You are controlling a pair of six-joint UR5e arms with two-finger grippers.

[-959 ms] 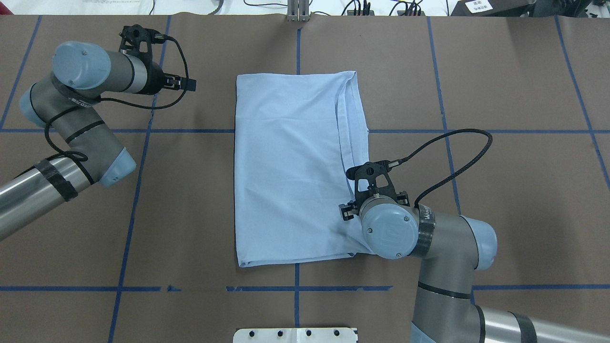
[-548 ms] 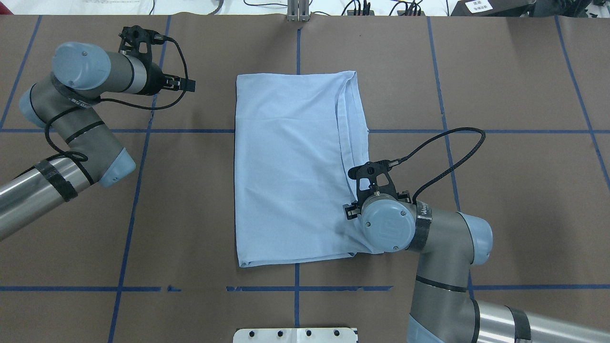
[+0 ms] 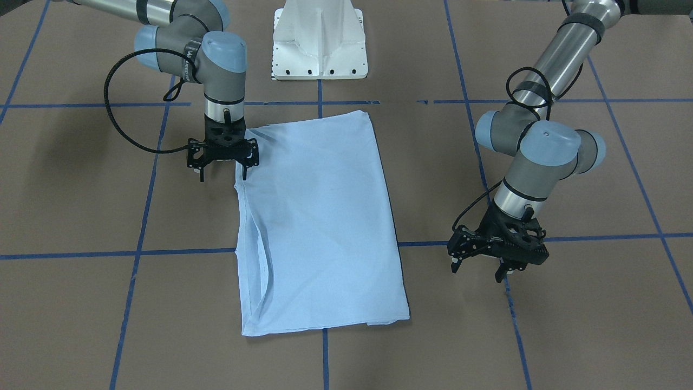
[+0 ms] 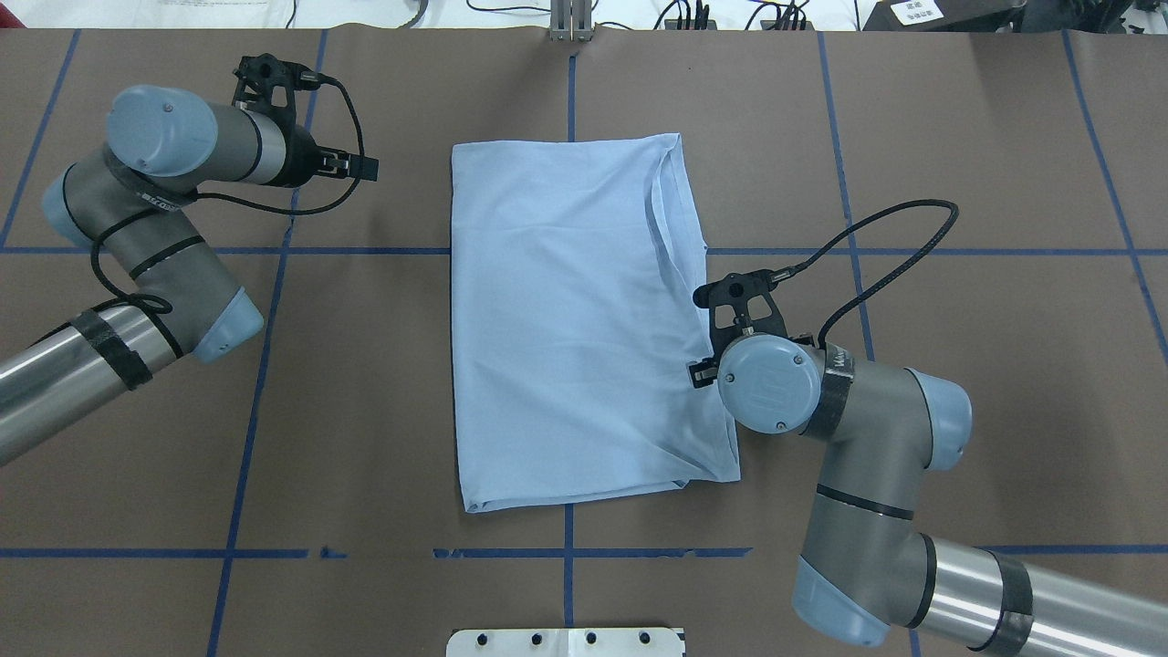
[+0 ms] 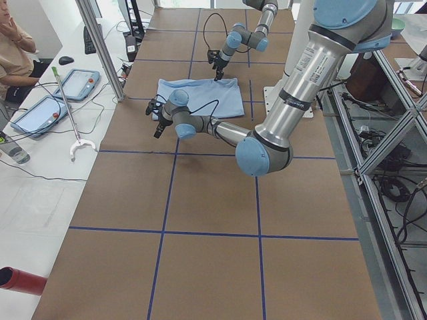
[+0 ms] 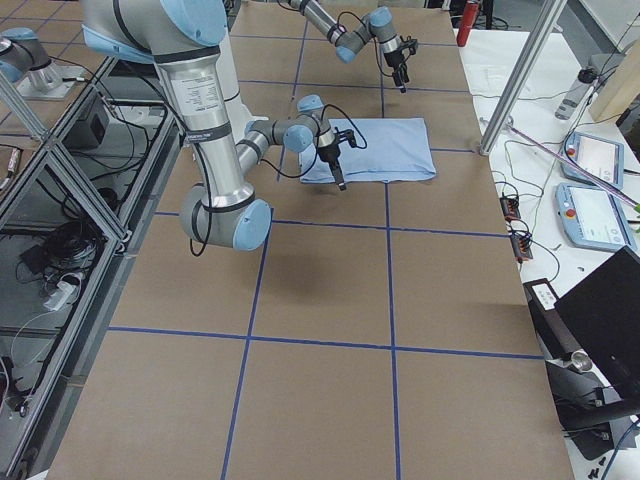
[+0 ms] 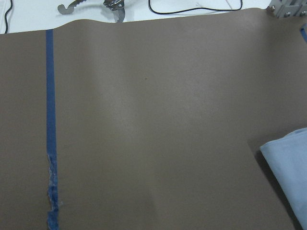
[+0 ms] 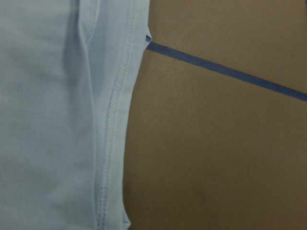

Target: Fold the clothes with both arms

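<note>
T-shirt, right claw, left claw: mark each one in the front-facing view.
T-shirt [image 3: 325, 216], front-facing view, middle of the folded cloth.
Right claw [image 3: 223, 174], front-facing view, midway between its fingertips.
Left claw [image 3: 476, 273], front-facing view, midway between its fingertips.

t-shirt [image 5: 200, 97] flat on table [image 5: 200, 267] | left claw [image 5: 155, 120] near it | right claw [image 5: 216, 72] at far edge

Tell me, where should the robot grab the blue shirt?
Probably the stitched edge of the T-shirt on the robot's right, coming from above on that side, near the open right gripper. Its layers sit loose there; the opposite edge looks like a closed flat fold.
</note>
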